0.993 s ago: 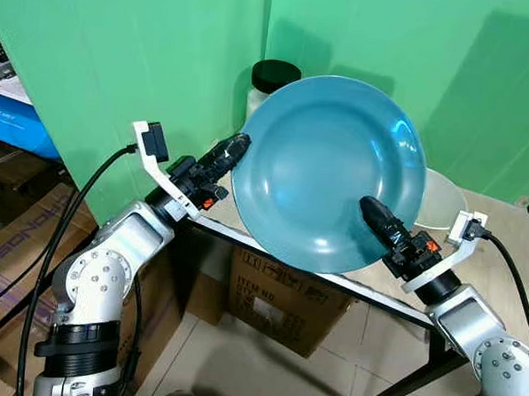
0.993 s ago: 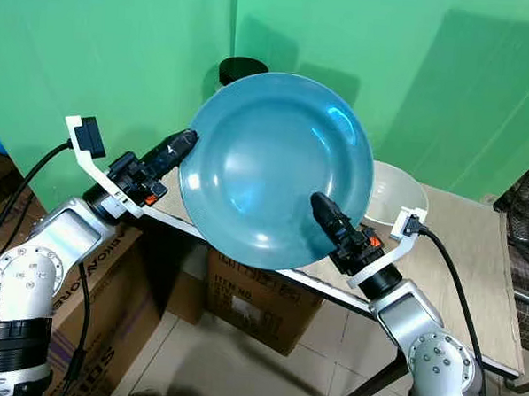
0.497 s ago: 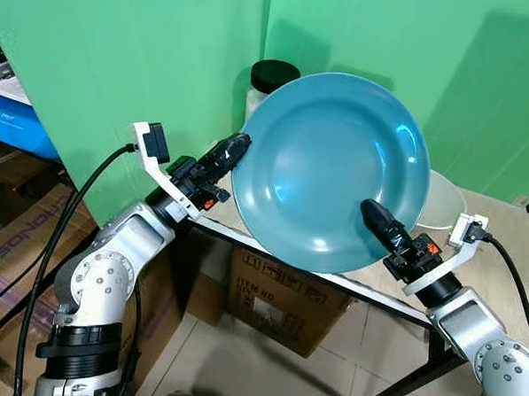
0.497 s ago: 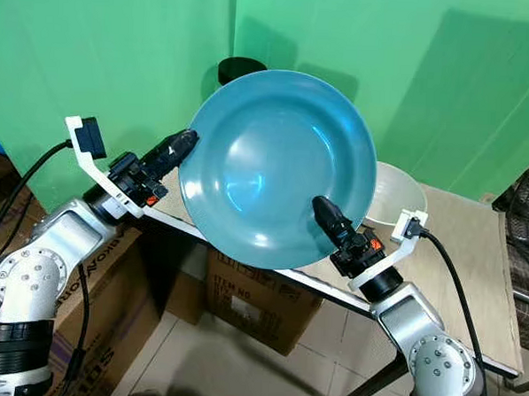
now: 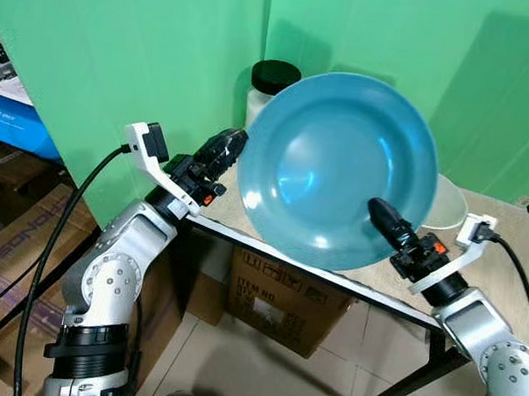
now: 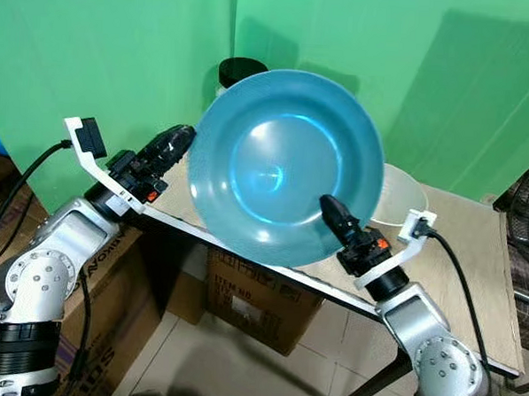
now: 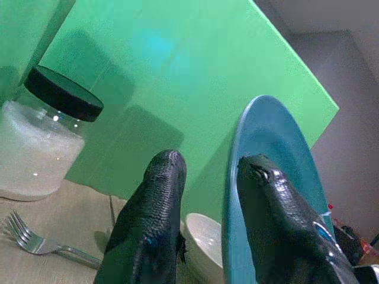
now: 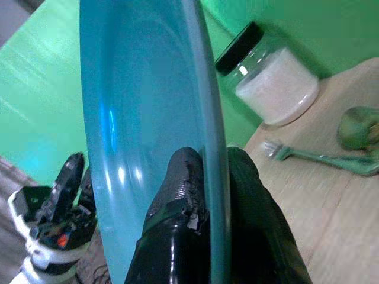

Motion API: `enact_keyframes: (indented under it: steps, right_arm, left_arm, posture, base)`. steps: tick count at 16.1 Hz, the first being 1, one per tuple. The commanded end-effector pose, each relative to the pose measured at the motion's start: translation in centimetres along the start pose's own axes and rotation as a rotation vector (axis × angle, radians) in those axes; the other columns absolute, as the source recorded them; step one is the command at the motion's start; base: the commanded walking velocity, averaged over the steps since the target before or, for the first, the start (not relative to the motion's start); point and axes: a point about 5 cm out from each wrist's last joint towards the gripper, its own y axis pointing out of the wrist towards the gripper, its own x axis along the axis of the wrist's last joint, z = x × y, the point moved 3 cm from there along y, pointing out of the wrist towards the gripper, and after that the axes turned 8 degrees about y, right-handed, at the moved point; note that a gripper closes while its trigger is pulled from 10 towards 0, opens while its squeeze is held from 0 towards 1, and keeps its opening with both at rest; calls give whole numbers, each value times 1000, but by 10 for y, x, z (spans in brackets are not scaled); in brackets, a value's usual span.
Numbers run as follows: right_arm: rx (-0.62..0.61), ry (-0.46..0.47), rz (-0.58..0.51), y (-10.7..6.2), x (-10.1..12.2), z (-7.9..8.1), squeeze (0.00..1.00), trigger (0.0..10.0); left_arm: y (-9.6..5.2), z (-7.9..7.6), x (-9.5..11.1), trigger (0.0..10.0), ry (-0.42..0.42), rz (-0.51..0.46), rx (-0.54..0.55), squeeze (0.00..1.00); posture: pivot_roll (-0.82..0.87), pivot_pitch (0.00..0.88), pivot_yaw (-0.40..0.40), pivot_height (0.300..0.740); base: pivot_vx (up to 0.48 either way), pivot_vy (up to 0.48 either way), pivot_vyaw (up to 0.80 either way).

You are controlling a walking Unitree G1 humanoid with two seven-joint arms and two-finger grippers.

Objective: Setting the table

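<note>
Blue plate (image 5: 337, 171): held up on edge above the near left part of the table, its hollow face turned toward the head camera; it hides much of the tabletop behind it.
Right gripper (image 8: 204, 177): at the plate's lower right rim, its two black fingers clamped on the rim, one on each face.
Left gripper (image 7: 207, 177): just beside the plate's left edge, fingers apart; the rim sits in the gap next to one finger, and whether it touches cannot be told.
Table (image 6: 457, 252): light wooden top on dark legs, running from far left to near right in front of a green backdrop.
Glass jar (image 7: 38, 145): black lid, white contents, at the far left corner of the table, partly hidden behind the plate in the head views.
White bowl (image 6: 397, 200): on the table to the right of the plate, its left part covered by the plate.
Fork (image 7: 44, 245): lying flat on the tabletop near the jar.
Metal spoon (image 8: 358, 127): on the table, beside the fork's handle.
Cardboard box (image 5: 286, 297): on the floor under the table.
</note>
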Motion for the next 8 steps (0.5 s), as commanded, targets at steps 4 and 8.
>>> enact_keyframes:
  steps: [4, 8]
  right_arm:
    - [-34, -77, -134, -11, 32, 8, 0, 0]
    - [-143, -370, -342, -17, 66, 52, 0, 10000]
  left_arm:
    - [-4, -1, 10, 10000, 36, -33, 0, 1000]
    - [-19, -3, 18, 10000, 356, 70, 84, 0]
  posture:
    - [16, 0, -20, 740]
    - [0, 0, 6, 740]
  base:
    - [0, 0, 0]
    - [0, 0, 0]
